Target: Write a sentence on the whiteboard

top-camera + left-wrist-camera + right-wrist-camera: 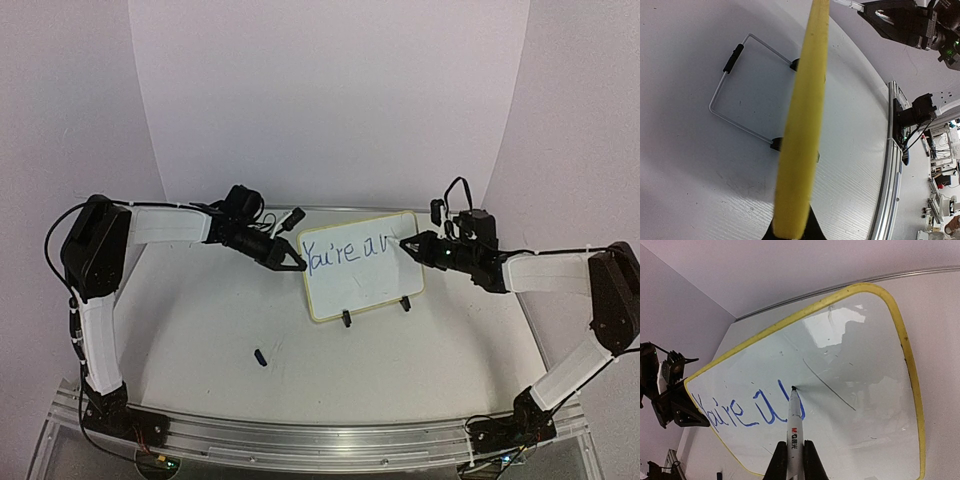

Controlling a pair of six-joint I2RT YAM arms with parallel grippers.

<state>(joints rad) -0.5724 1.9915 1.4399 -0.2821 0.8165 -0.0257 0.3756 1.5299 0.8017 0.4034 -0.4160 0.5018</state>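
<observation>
Right gripper (408, 244) is clamped on a white marker (794, 430), whose barrel runs straight out from between the fingers. We see its dark tip touching the whiteboard (360, 265) just right of the last blue stroke. Left gripper (297, 264) is closed on the board's left edge. In the left wrist view the pale-yellow rim rises edge-on from between its fingers.

We see the whiteboard standing near the middle of the table (200, 320), between the 2 grippers. It rests on 2 black clip feet (346, 319) and a wire stand (740, 95) behind it. Its long axis runs left to right across the table, with the right end set a little farther from the arm bases than the left. Its writing face points toward the bases.

We read the sentence (350, 250) as 1 blue line along the upper part of the board, beginning at the left gripper's side and running toward the marker tip. It says "You're a", followed by 1 more stroke we cannot make out.

We also see a small dark blue cap (260, 357) lying on the table in front of the board, well apart from both grippers.
</observation>
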